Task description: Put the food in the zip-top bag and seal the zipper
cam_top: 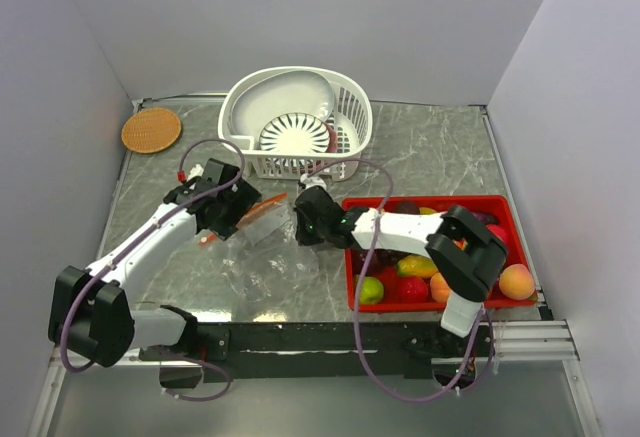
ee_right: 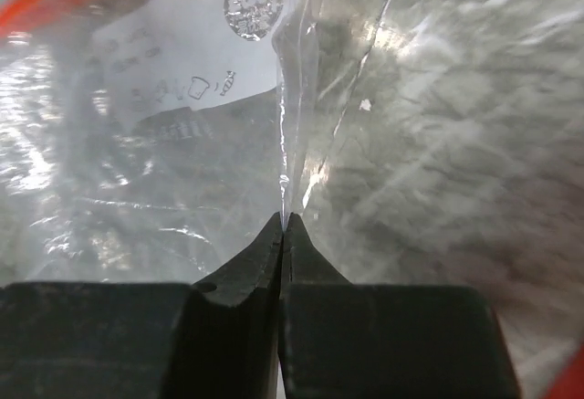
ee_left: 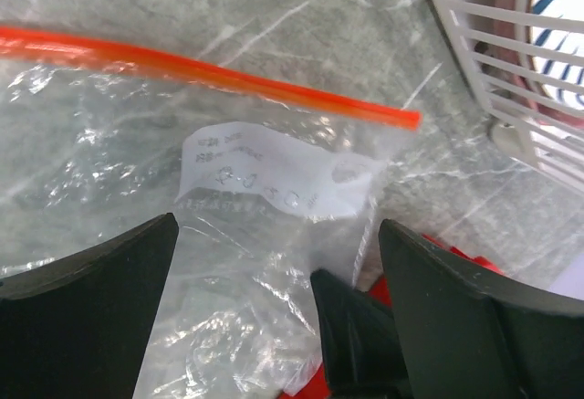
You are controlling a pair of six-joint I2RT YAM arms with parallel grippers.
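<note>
clear zip-top bag, right arm stretched left, pinching

The left arm and the right arm are built alike, with smooth white tubular links joined by chunky black housings. A thin purple-grey cable runs in loops beside each arm. A tiny green light glows on the right arm's black wrist. The left end effector and the right end effector carry matte black, wedge-shaped fingers.
</note>
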